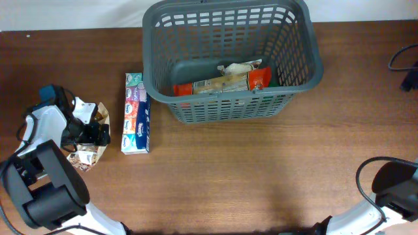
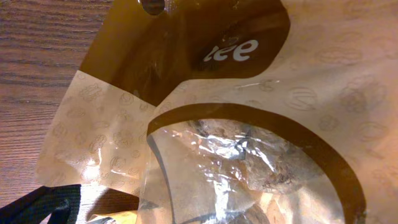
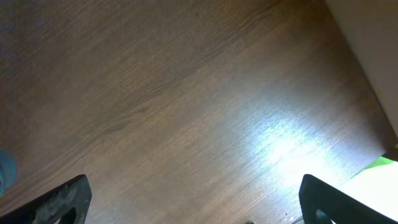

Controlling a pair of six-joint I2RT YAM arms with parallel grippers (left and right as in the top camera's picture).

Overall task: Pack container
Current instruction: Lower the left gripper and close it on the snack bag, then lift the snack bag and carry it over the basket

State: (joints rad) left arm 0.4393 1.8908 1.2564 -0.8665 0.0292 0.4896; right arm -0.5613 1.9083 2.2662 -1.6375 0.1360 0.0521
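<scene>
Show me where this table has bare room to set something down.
Widest bare wood: in front of the container, from the tissue pack across to the right arm. Also the far-left corner. Crowded: left side, where the left gripper, snack bag and tissue pack cluster.

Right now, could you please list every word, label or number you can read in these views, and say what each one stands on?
"ee": white letters, apparently upright and partly cut off, on the brown snack bag, left wrist view.
Tissue pack: printing too small to read.
Packet in the container: printing too blurred to read.
Right wrist view: no text.
</scene>
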